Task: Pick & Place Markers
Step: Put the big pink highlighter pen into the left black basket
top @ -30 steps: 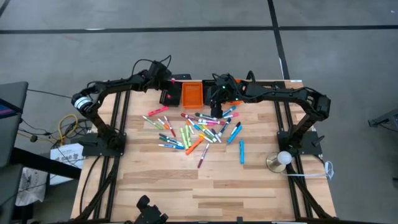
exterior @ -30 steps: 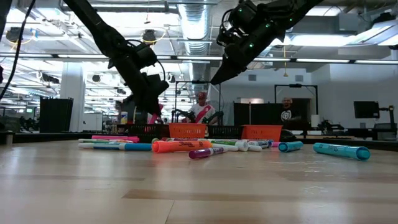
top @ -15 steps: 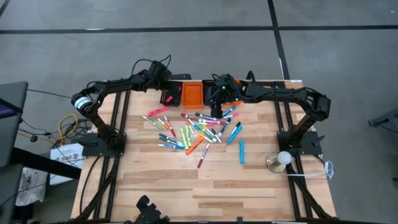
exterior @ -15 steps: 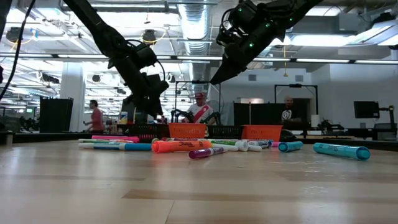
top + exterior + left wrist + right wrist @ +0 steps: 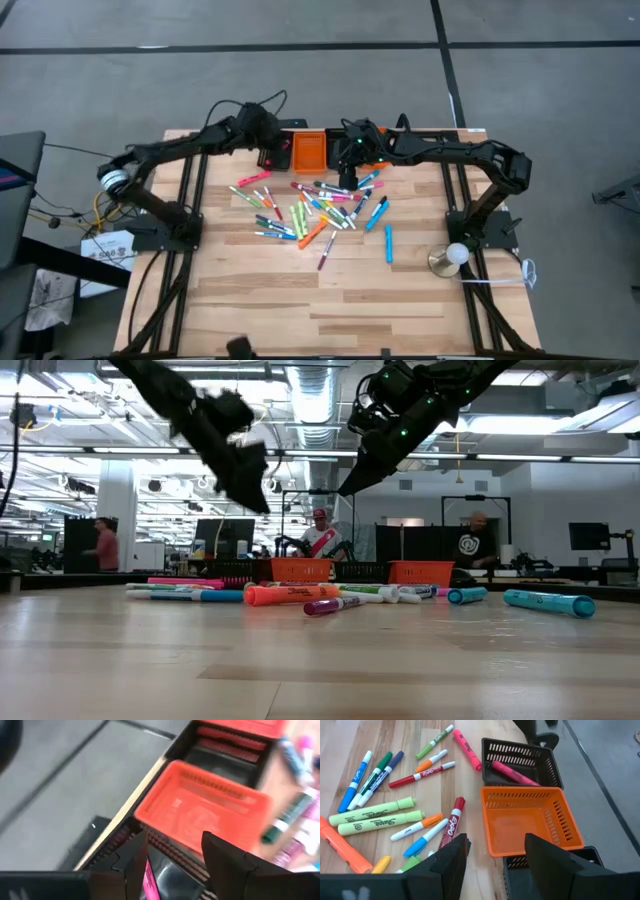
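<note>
Several coloured markers [image 5: 310, 210] lie scattered on the wooden table's middle [image 5: 300, 595] [image 5: 375, 815]. At the far edge a black bin [image 5: 272, 157], an orange bin [image 5: 308, 150] and a second black bin [image 5: 550, 870] stand in a row. A pink marker [image 5: 515, 772] lies in the left black bin [image 5: 148, 880]. My left gripper [image 5: 266, 133] hangs open above that bin [image 5: 172, 845], nothing between its fingers. My right gripper [image 5: 347, 160] hovers open above the second black bin.
A small stand with a white globe [image 5: 455, 255] sits at the table's right edge. Both arms' links reach over the far corners. People stand in the room beyond the table [image 5: 322, 540]. Bare wood [image 5: 330, 300] stretches toward the near edge.
My left gripper has let go of the pink marker that hung at its fingertips over the left black bin. It has then risen well above the bin and rolled. My right gripper has kept still.
</note>
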Robot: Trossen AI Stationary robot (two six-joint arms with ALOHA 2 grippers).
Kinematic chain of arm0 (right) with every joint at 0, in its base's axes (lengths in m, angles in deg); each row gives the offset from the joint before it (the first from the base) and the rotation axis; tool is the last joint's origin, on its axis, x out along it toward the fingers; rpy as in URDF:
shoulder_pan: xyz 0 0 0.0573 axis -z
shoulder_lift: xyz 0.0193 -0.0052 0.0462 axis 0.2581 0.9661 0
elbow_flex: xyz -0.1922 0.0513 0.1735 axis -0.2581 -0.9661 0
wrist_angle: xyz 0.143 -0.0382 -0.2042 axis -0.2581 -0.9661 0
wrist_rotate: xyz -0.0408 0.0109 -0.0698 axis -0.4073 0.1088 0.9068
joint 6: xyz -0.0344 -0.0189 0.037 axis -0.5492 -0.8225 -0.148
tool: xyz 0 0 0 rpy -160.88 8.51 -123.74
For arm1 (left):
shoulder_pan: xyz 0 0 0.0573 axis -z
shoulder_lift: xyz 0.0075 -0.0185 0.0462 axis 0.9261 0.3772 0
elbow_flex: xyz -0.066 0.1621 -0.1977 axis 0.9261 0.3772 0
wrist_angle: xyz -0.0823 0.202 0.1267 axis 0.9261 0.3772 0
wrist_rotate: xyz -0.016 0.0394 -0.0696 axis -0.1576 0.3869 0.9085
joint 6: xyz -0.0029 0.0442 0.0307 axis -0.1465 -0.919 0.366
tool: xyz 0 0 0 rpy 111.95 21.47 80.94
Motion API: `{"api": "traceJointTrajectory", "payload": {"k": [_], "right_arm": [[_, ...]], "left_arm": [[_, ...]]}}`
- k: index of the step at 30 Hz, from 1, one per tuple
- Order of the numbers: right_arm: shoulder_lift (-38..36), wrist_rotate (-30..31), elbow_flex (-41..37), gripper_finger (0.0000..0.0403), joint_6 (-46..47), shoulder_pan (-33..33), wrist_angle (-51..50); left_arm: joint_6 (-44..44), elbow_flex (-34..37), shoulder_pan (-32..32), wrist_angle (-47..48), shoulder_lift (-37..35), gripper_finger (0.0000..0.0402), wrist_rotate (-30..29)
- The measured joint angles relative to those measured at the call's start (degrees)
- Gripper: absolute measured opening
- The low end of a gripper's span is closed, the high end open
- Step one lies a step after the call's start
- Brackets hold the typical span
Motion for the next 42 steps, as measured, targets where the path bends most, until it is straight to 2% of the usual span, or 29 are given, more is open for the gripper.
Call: {"api": "traceJointTrajectory", "payload": {"k": [5, 8, 10, 16, 19, 22, 29, 35, 38, 42], "right_arm": [[0.00, 0.00, 0.00, 0.0189, 0.00, 0.00, 1.07], [0.00, -0.01, 0.00, 0.0188, -0.01, -0.16, 1.56], [0.00, 0.00, 0.00, 0.0188, -0.02, -0.45, 1.92], [0.00, -0.04, 0.00, 0.0189, -1.54, -1.90, 3.28], [0.00, -0.04, 0.00, 0.0186, -1.59, -2.55, 4.36], [0.00, -0.04, 0.00, 0.0185, -1.61, -3.16, 4.80], [0.00, -0.04, 0.00, 0.0189, -1.59, -3.91, 5.05], [0.00, -0.02, 0.00, 0.0187, -1.59, -3.87, 4.81], [0.00, -0.02, 0.00, 0.0185, -1.59, -3.67, 4.29], [0.00, -0.02, -1.00, 0.0184, -1.50, -3.67, 5.23]], "left_arm": [[-4.08, 0.00, 12.66, 4.21, -7.91, 0.0179, -12.66], [-4.03, 0.00, 20.63, 5.13, -10.75, 0.0180, -18.89], [-3.55, 0.00, 26.03, 5.74, -11.66, 0.0179, -25.27], [-3.25, 0.02, 39.29, 7.18, -9.42, 0.0177, -49.51], [-3.23, 0.02, 42.67, 7.06, -6.05, 0.0177, -60.88], [-3.23, 0.04, 43.53, 6.98, -2.28, 0.0176, -67.27], [-3.23, 0.07, 42.15, 7.05, 4.41, 0.0176, -68.07], [-2.68, 0.07, 40.67, 7.10, 5.32, 0.0176, -67.29], [-1.13, 0.35, 39.92, 8.03, 4.47, 0.0176, -61.32], [0.84, 5.57, 37.59, 7.18, 0.59, 0.0176, -48.45]]}}
